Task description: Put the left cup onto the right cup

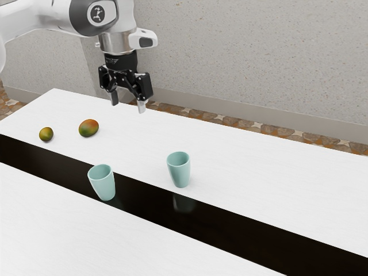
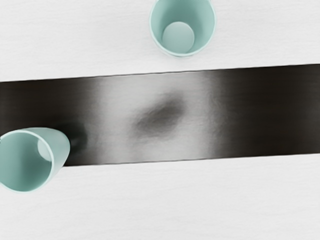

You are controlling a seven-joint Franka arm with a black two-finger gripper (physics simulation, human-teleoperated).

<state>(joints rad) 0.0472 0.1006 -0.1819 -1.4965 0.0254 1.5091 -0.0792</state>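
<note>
- Setting: a grey speckled wall (image 1: 259, 52) stands behind a white table (image 1: 270, 155). A glossy black strip (image 1: 230, 227) crosses the tabletop from the exterior view's left to its lower right.
- The left cup (image 1: 102, 181) is pale teal and upright, mouth upward. It stands on the strip at its near edge, toward the exterior view's left.
- In the wrist view this left cup (image 2: 30, 157) overlaps the border between the strip (image 2: 250, 115) and the white surface.
- The right cup (image 1: 179, 169) has the same colour and shape and is also upright. It stands on the white surface just beyond the strip's far edge, and its reflection shows faintly in the strip.
- From above, in the wrist view, the right cup (image 2: 182, 25) is empty and sits just clear of the strip.
- The two cups stand apart at opposite edges of the strip, each on the table.
- The gripper (image 1: 127, 106) is black and points down, its fingers spread with nothing between them. It hangs high above the strip, well apart from both cups.
- The arm (image 1: 98, 17) is white and enters from the exterior view's upper left.
- The large mango (image 1: 88, 127) is orange-green and lies on the white surface beyond the strip's far edge. The small mango (image 1: 46, 134) is nearer the strip and further toward the exterior view's left.
- A dark patch (image 2: 160, 115) lies on the strip between the cups in the wrist view.
</note>
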